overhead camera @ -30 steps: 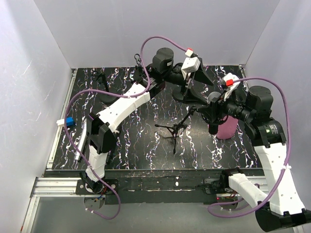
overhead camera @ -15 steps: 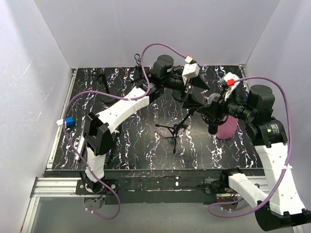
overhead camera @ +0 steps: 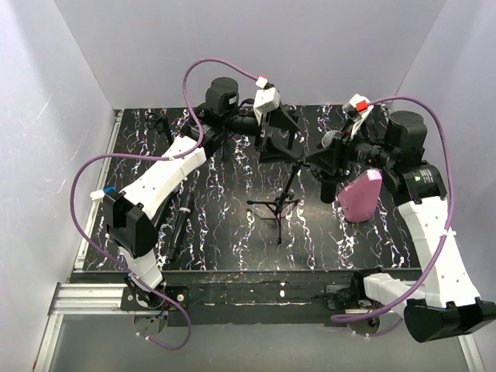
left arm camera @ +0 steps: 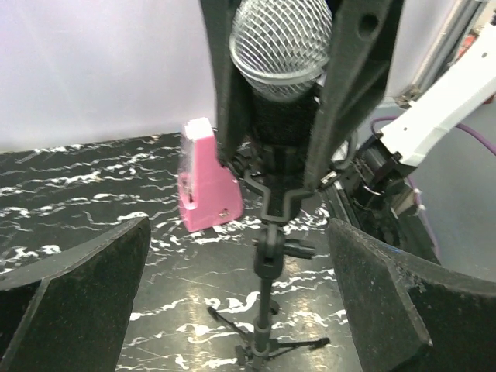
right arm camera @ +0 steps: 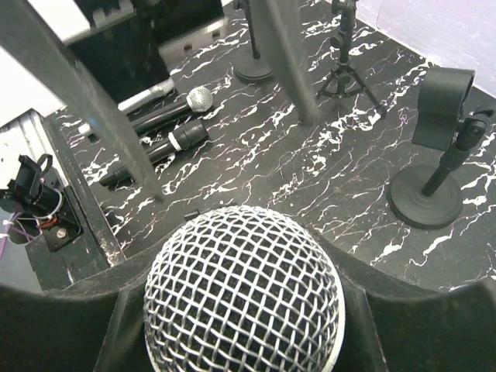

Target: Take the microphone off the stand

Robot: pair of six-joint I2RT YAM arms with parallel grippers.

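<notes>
The microphone (overhead camera: 332, 141) has a silver mesh head and a black body. My right gripper (overhead camera: 329, 159) is shut on its body just below the head, which fills the right wrist view (right arm camera: 244, 279). In the left wrist view the microphone (left arm camera: 280, 39) stands upright between the right gripper's fingers (left arm camera: 353, 85), its lower end at the clip of the black tripod stand (left arm camera: 266, 287). The stand (overhead camera: 277, 205) is at the table's middle. My left gripper (overhead camera: 279, 139) is open and empty, just behind and left of the stand's top, with its fingers (left arm camera: 403, 302) spread wide.
A pink wedge-shaped object (overhead camera: 360, 195) lies right of the stand, under the right arm, and shows in the left wrist view (left arm camera: 205, 186). Spare microphones (right arm camera: 167, 116) lie at the table's left (overhead camera: 182, 221). A round-base stand (right arm camera: 434, 194) and a small tripod (right arm camera: 349, 70) stand beyond.
My left arm has swung left and back, away from the stand's top. My right gripper has moved slightly left and away with the microphone. The pink object now shows more fully.
</notes>
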